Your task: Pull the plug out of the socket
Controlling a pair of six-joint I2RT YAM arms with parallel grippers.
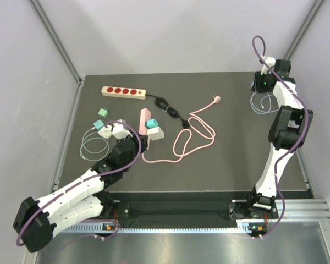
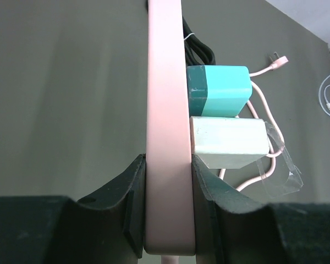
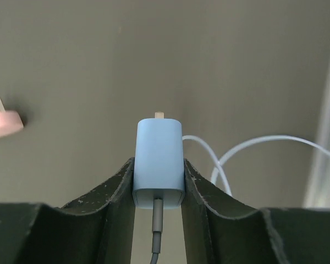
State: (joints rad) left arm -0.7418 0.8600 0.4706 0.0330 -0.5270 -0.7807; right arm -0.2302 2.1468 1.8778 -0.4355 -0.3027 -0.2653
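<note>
Far over on the right of the table, we are holding a blue plug tight in our right gripper, well apart from the pink strip. Our left gripper is squeezing that strip. We think the white cable could be snagging if we are swinging fast. The left wrist view and the top external view are showing a teal plug and a white plug sitting in the strip.

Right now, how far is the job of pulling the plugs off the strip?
Done: one blue plug is out, its prong bare, clamped in the right gripper. In hand: the left gripper clamps the pink strip. Left: the teal plug and the white plug sit in that strip.
</note>
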